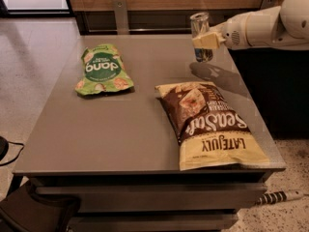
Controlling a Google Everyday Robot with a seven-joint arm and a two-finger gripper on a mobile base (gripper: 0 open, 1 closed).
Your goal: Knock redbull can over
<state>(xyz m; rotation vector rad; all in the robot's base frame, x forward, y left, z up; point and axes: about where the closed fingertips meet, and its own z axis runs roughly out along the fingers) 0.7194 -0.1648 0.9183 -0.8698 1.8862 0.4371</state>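
Observation:
The redbull can (pixel 199 23) is held upright in the air near the far right edge of the grey table (pixel 116 129). It is slim and silver and blue, with a shiny top. My gripper (pixel 206 40) comes in from the right on a white arm (pixel 260 28). Its cream tip lies across the can's middle and hides part of the can's body. The can's lower part (pixel 203 56) shows below the gripper.
A green snack bag (pixel 101 69) lies at the far left of the table. A large brown and yellow chip bag (pixel 208 125) lies at the front right, just in front of the can. A wooden wall with metal brackets (pixel 120 14) runs behind the table.

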